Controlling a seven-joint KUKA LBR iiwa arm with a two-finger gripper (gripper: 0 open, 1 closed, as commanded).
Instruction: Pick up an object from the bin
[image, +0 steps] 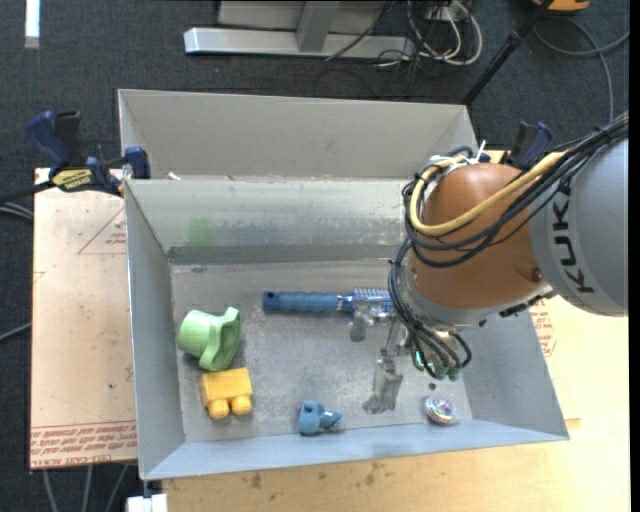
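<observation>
The claw (380, 396) hangs low at the bin's (152, 350) 5 o'clock. I cannot tell if it is open or closed. A small, lumpy blue toy (318, 418) lies at its 8 o'clock. A tiny shiny round thing (440, 410) lies at its 4 o'clock. I think the claw should line up right over one, then go straight down and squeeze gently.

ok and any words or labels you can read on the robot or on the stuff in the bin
"KUK": running sideways on the grey arm, brand lettering, its end out of sight.
No lettering on the green cup, yellow block, blue-handled brush or small blue piece.
Round shiny thing: it may carry a pattern or print, too small to read.
</observation>
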